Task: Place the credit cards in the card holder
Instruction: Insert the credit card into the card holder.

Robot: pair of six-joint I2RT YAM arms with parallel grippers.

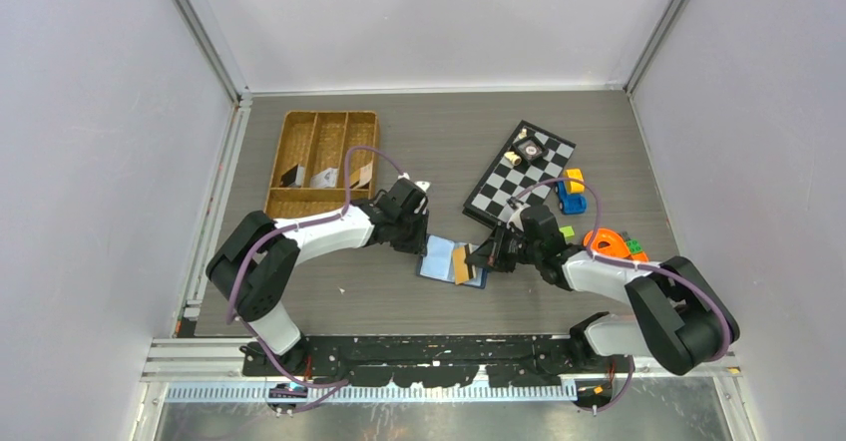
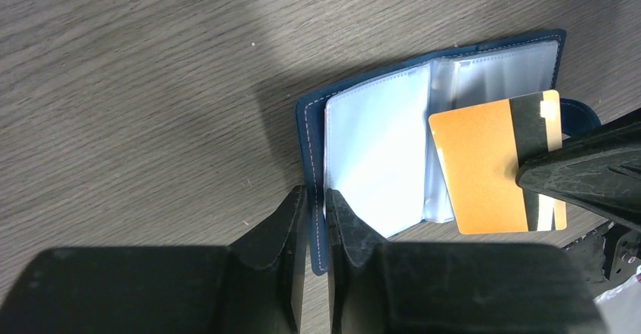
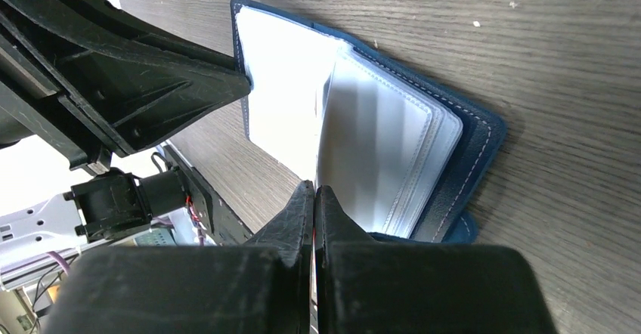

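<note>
The navy card holder (image 1: 439, 263) lies open on the table between the arms, its clear pockets (image 2: 378, 145) facing up. My left gripper (image 1: 422, 242) is shut on the holder's left cover edge (image 2: 311, 160), which sits between the fingertips (image 2: 317, 202). An orange credit card (image 2: 476, 169) with a dark stripe rests over the right-hand pockets (image 3: 393, 137). My right gripper (image 1: 489, 258) is shut on that card's right end; its fingers (image 2: 589, 171) cover the stripe. In the right wrist view the card runs edge-on between the closed jaws (image 3: 314, 192). The left fingers (image 3: 151, 77) clamp the left cover.
A brown wicker tray (image 1: 289, 122) at the back left holds small flat cards (image 1: 324, 177) in its compartments. A checkerboard (image 1: 499, 187) lies at the back right with small pieces on it. A blue toy car (image 1: 571, 202) and an orange toy (image 1: 604, 243) sit beside the right arm.
</note>
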